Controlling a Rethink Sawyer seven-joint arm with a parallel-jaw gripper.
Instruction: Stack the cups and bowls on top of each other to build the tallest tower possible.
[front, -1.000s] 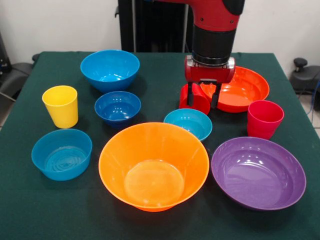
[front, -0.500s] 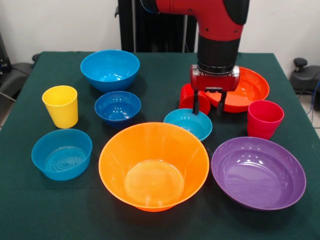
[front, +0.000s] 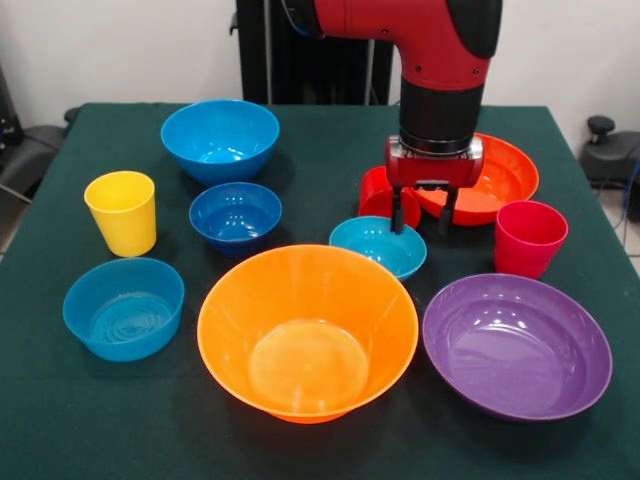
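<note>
The end effector (front: 421, 222) hangs with its fingers spread and empty, one tip over the far rim of the small teal-blue bowl (front: 378, 246). Just behind it lies a red cup (front: 378, 193) beside the red-orange bowl (front: 495, 175), both partly hidden by the arm. The other bowls and cups stand apart across the table (front: 320, 130), unstacked.

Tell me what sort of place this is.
Probably a robot lab or test room: a red arm on a pedestal, a green-clothed table of plastic bowls, bare white walls and a black office chair.

Ten cups and bowls (front: 307, 325), unstacked
</note>
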